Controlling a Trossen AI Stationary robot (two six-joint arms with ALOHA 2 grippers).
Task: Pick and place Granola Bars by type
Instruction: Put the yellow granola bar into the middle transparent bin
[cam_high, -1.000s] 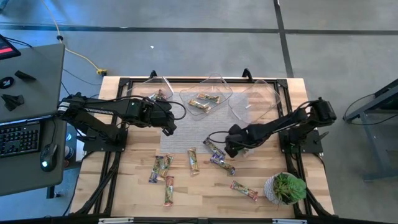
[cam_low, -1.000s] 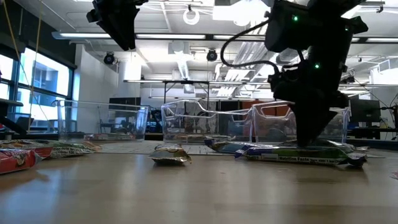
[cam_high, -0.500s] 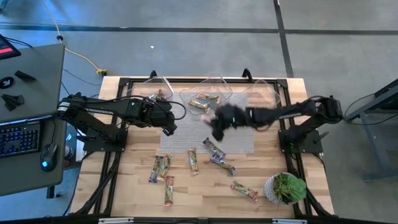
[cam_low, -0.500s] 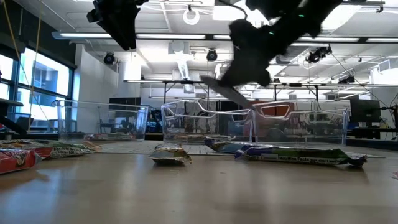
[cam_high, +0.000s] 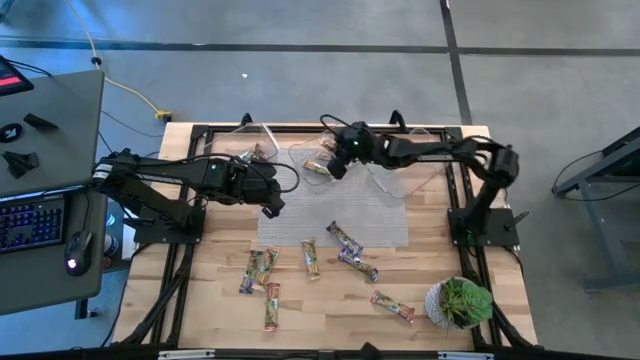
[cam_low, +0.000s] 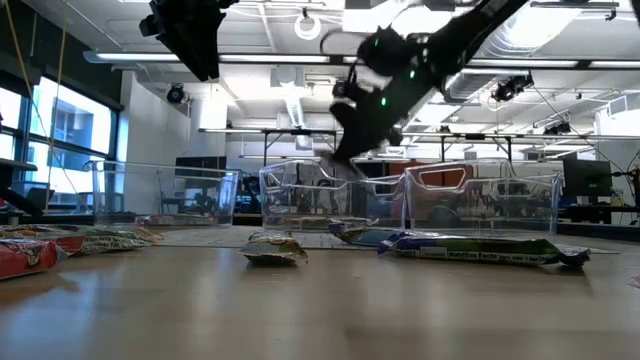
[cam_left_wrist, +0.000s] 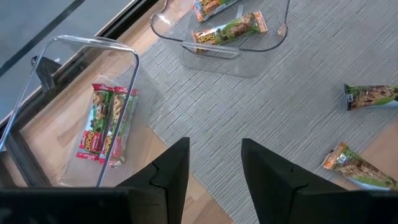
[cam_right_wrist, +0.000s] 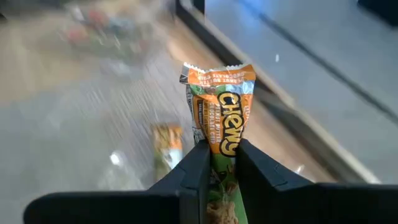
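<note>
My left gripper (cam_high: 268, 205) hangs above the table's (cam_high: 200, 300) left half, beside the grey mat (cam_high: 300, 225); its two fingers (cam_left_wrist: 171, 171) stand spread with a clear gap and hold nothing. In its wrist view a left tub (cam_left_wrist: 74, 56) lies ahead with two red-and-green bars (cam_left_wrist: 102, 124) inside, and a middle tub (cam_left_wrist: 217, 46) holds a green-and-orange bar (cam_left_wrist: 229, 30) beside another.

My right arm reaches across to the back of the table, so that my right gripper (cam_high: 338, 160) hovers over the middle tub (cam_high: 345, 140). Its fingers (cam_right_wrist: 196, 168) are pressed onto a Chewy bar (cam_right_wrist: 219, 124) with an orange top and green lower half, which stands up out of the jaws by one end. From the low view the gripper's tips sit about level with the tub rims. A third tub (cam_high: 420, 150) stands just to the right of it.

Loose bars remain on the front of the table: a cluster of three (cam_high: 262, 270) on the left, one tan bar (cam_high: 311, 258) at the mat's front edge, two purple ones (cam_high: 350, 250) right of centre, and a single bar (cam_high: 392, 306) near a potted plant (cam_high: 460, 300).
</note>
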